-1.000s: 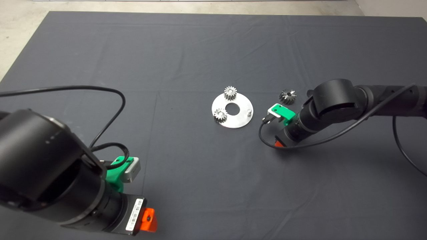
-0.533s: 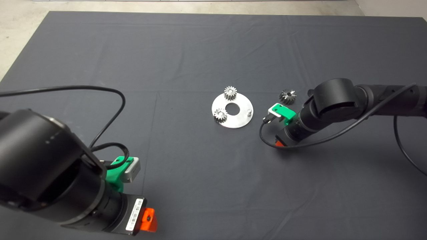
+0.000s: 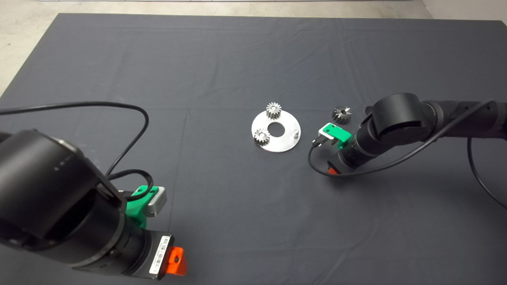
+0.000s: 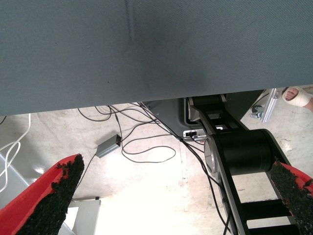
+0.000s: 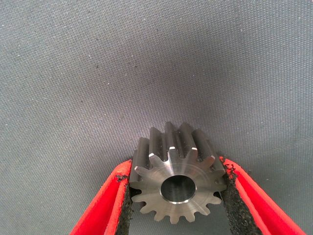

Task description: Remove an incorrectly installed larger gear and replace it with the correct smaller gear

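Smaller gear [image 5: 175, 190] sits clamped in the right gripper [image 3: 332, 170], right of centre; larger gear [image 3: 341, 114] lies on the mat [image 3: 222, 63] just above. Left gripper [image 4: 176, 165] gapes wide, lower left.

1. We see a dark mat [image 3: 222, 59] with faint creases covering the table.
2. We see pale concrete floor [image 3: 23, 23] beyond its far edge.
3. Loose cables [image 4: 142, 147] lie on the floor below.

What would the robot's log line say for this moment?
right gripper: shut on smaller gear, beside plate | larger gear: off, on mat | peg: bare | left gripper: open, parked
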